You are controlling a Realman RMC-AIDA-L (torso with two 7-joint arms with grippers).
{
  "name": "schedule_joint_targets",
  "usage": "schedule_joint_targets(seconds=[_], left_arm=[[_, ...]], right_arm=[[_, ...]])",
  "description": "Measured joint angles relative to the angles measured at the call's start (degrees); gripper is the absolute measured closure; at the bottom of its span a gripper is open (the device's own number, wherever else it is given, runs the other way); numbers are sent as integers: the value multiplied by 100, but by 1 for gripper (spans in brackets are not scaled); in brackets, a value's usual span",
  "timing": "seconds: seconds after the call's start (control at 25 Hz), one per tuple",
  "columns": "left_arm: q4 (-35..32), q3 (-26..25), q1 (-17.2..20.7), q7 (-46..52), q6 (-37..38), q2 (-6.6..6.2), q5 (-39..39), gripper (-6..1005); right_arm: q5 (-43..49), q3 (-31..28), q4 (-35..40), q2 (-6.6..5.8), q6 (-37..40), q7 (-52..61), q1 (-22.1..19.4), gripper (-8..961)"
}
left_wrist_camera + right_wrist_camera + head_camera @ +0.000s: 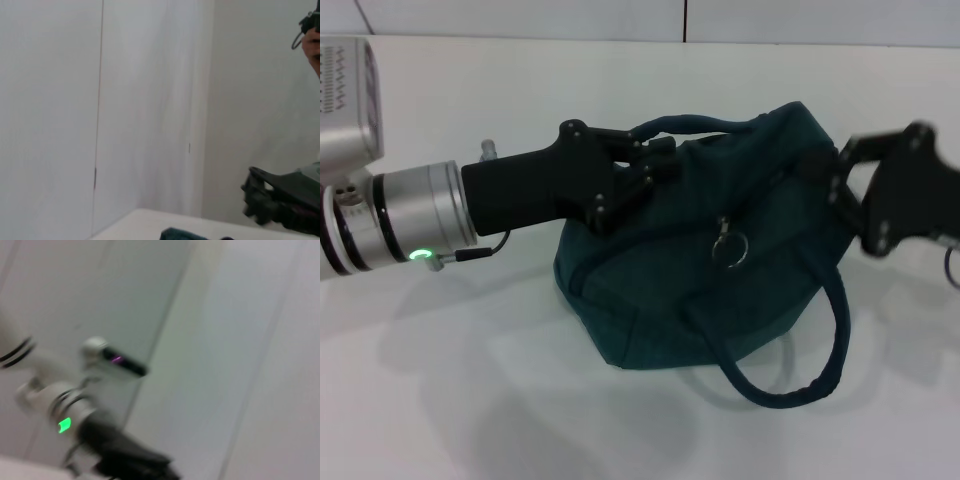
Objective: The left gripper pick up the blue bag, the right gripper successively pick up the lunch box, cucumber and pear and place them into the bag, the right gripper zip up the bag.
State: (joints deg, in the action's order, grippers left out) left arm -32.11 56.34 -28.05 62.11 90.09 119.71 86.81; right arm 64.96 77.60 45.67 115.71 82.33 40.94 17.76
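White table (470, 400), blue bag (660, 290) between both claws (room all round)

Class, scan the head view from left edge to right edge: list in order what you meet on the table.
Left hand → metal ring pull on the blue bag → right hand.

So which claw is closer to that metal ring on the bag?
Left, though only slightly. The left gripper is at the blue bag's top edge, up-left of the metal ring pull; the right gripper is at its right end.
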Motion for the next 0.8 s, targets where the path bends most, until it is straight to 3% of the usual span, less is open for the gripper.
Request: schedule_joint_targets(seconds=[0.16,0.28,0.52,0.8], left_arm=[[160,1,-44,-142,-1,1,-323,883],[199,1,-20,-176,-26,3,-656,882],[611,-5,-28,-540,-40,18,-1245,880],[780,0,42,-928,-8,35,-1619,878]], right_arm=[[-1010,-18,-529,-1,61,-219,30,872],[-1259,16,-646,-14,46,-159,47,862],[-793,2,-622,-83,-54,774,227,853],[302,-8,-194,-134,421,2519,318,775]])
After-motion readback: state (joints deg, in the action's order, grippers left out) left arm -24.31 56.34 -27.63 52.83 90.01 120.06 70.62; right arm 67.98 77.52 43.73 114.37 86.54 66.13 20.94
